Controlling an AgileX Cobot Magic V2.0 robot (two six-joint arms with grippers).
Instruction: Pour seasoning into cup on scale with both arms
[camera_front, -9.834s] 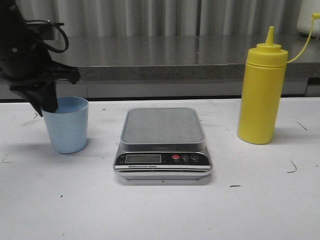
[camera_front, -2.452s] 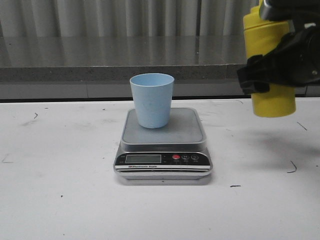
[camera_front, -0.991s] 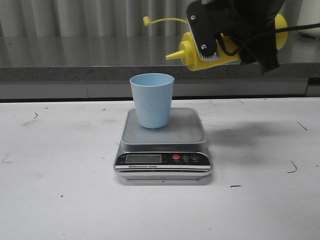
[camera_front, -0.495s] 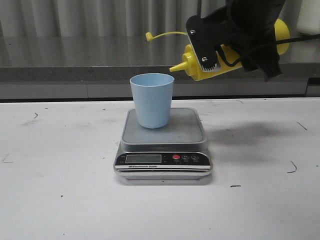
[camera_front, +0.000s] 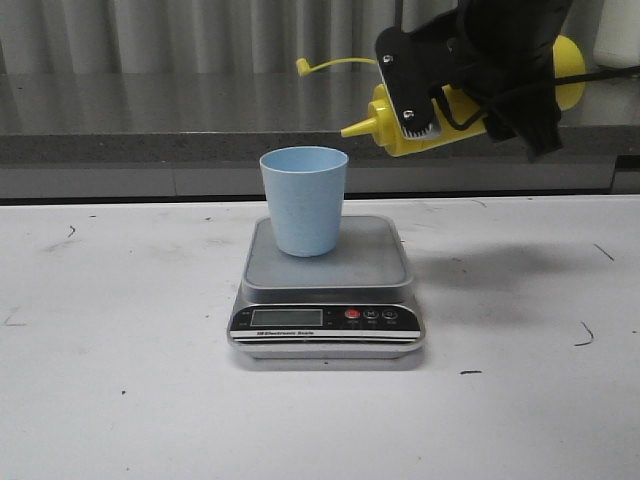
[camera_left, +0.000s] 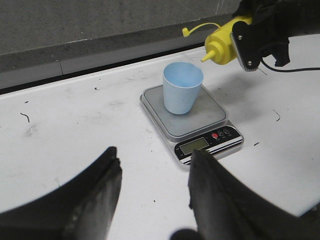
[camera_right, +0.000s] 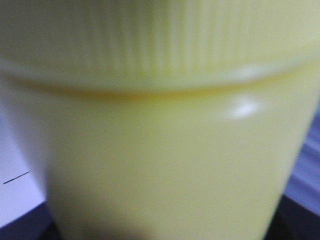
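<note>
Seasoning bottle (camera_front: 470, 100): one, tipped nearly level, clamped in the right pincer (camera_front: 440, 95), nozzle just above and beside the one cup (camera_front: 303, 200). Cup stands on the one scale (camera_front: 326, 290). Left pincer (camera_left: 152, 192) spread wide, holding nothing, well apart from scale.

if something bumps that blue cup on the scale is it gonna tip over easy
Probably yes. The cup looks like thin plastic and empty, so likely light. It narrows toward its base on the scale, so a nudge near the rim could tip or slide it.

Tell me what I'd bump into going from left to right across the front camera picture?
cup → seasoning bottle → right gripper holding the bottle. The cup stands on the scale, so the scale sits under it.
</note>
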